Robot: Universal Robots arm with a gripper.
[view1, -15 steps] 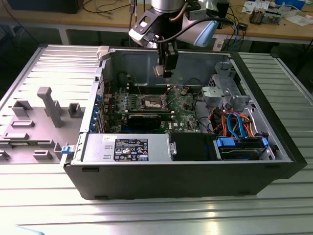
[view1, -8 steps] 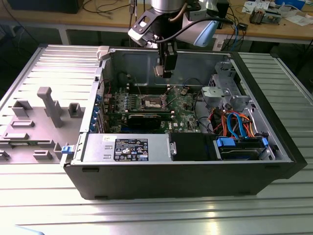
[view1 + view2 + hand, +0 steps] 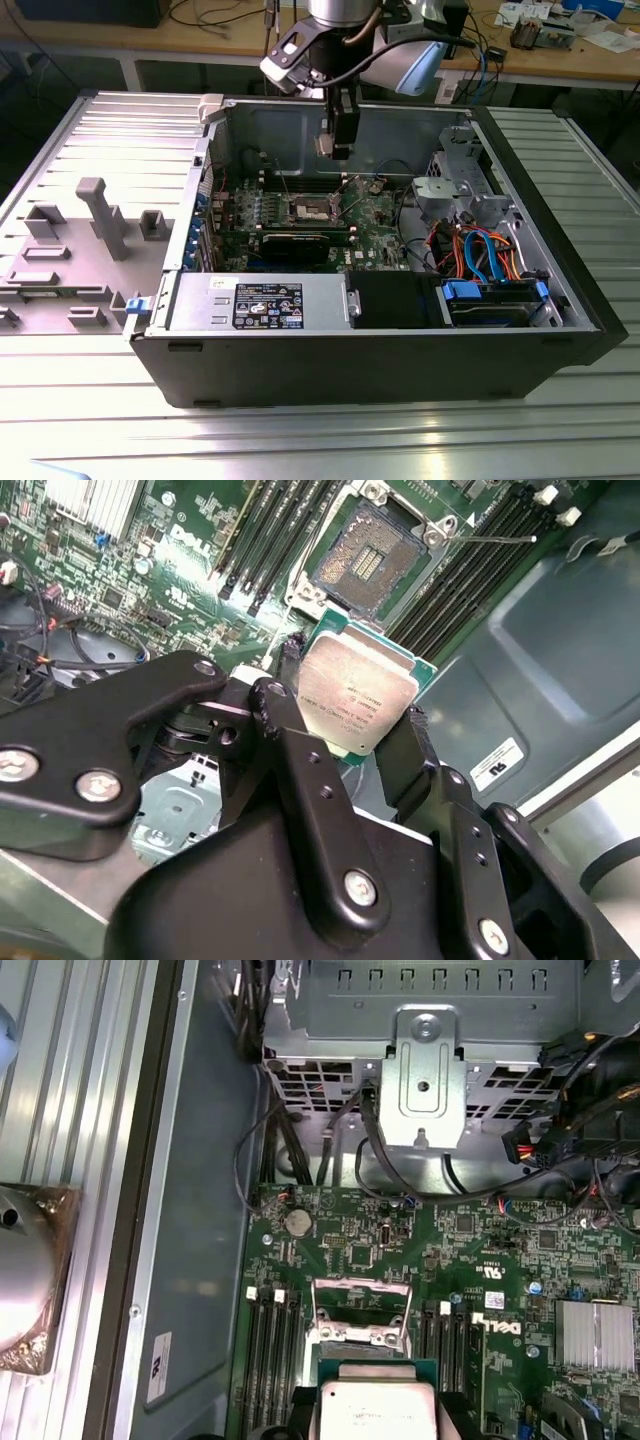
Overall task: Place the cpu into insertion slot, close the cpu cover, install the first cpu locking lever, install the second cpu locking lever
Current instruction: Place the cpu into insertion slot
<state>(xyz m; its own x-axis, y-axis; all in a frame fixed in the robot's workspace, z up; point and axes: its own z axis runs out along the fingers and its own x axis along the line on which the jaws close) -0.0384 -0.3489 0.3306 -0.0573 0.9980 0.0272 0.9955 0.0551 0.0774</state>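
Note:
My gripper [image 3: 335, 145] hangs inside the open computer case [image 3: 180, 370], shut on the cpu [image 3: 324, 146]. In the second wrist view the cpu [image 3: 355, 695] shows its dull silver top and green edge, clamped between the two black fingers [image 3: 405, 750] of the gripper [image 3: 350, 725]. The insertion slot [image 3: 370, 555] lies beyond it on the green board, its dark centre uncovered. In the first wrist view the cpu [image 3: 378, 1405] is just short of the insertion slot [image 3: 362, 1305]. The silvery cpu cover [image 3: 362, 1334] stands swung up at the slot's far edge. In the exterior view the insertion slot [image 3: 310, 210] lies below the gripper.
Black memory slots [image 3: 470, 570] flank the socket. A finned heatsink [image 3: 593, 1335] and a metal drive cage [image 3: 425, 1070] stand close by. The power supply [image 3: 260, 300] and coloured cables [image 3: 480, 250] fill the case's front. A grey fixture [image 3: 100, 215] stands on the exterior view's left.

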